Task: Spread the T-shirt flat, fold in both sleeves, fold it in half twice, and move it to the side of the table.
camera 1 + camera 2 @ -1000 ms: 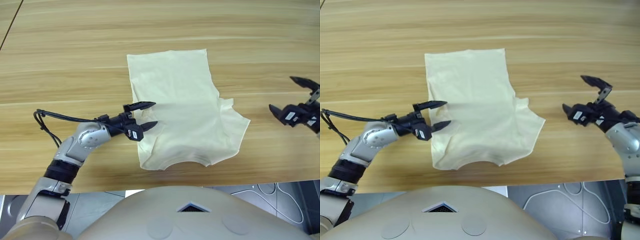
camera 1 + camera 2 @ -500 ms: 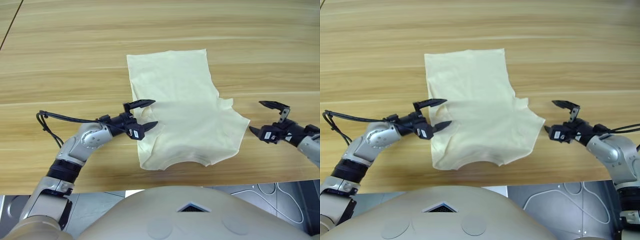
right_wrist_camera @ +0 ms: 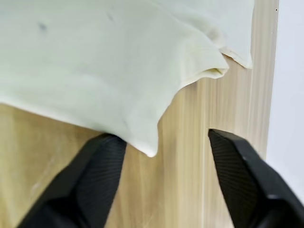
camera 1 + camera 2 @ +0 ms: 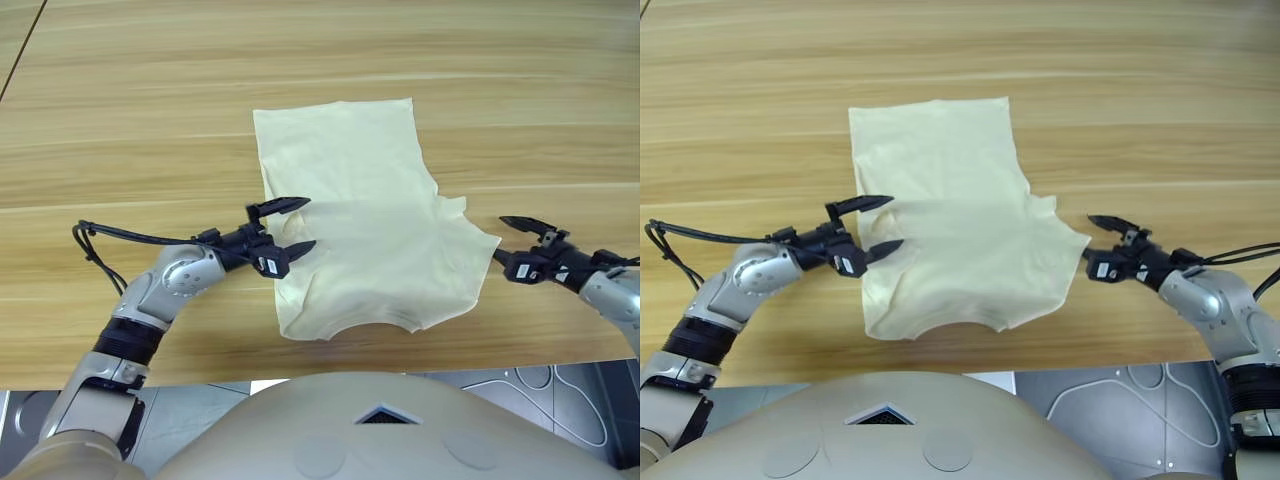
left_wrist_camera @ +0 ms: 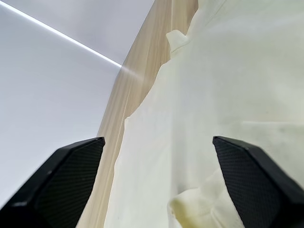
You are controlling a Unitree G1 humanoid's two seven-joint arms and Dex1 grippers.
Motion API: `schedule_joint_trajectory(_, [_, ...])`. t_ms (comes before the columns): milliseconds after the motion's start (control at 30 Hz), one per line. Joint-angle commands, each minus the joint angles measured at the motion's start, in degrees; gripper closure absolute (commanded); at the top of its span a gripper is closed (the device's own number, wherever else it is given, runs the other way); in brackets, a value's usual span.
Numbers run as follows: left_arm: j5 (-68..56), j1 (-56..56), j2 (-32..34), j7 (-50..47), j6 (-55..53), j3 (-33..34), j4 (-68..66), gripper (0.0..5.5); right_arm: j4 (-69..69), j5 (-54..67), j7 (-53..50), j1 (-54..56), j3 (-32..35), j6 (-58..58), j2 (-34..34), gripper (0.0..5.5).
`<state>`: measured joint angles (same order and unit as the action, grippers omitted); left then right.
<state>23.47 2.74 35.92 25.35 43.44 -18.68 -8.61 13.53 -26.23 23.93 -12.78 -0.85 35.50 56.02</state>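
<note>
T-shirt (image 4: 370, 230) on table (image 4: 150, 100), left claw (image 4: 310, 223), right claw (image 4: 499, 238) (both agape)

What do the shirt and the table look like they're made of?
Shirt: thin, matte, pale yellow knit cloth, probably cotton; it lies in soft wrinkles and the sleeve edge is hemmed. Table: light wood or wood-look laminate, which one is unclear; smooth, slight sheen, long straight grain lines.

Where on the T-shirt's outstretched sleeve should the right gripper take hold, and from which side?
Probably the sleeve's pointed corner of the T-shirt, coming in low from the robot's right. The corner juts out flat on the table, just ahead of the right gripper's open fingers.
</note>
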Motion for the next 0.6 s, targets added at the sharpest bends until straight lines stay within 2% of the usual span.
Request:
schedule_joint_trajectory(33, [1.1, 0.9, 0.1, -0.4, 0.1, -0.1, -0.3, 1.24, 1.0, -0.5, 0.8, -1.1, -1.2, 0.1, 0.7, 3.08])
schedule_joint_trajectory(500, [1.4, 0.9, -0.2, -0.6, 0.3, -0.1, -0.5, 1.24, 2.3, -0.6, -0.7, -0.4, -1.8, 0.8, 0.7, 5.41])
schedule_joint_trajectory(600, [1.5, 1.0, -0.3, -0.4, 0.4, -0.3, -0.7, 1.24, 2.7, -0.8, -0.9, -0.2, -1.9, 1.2, 0.8, 5.49])
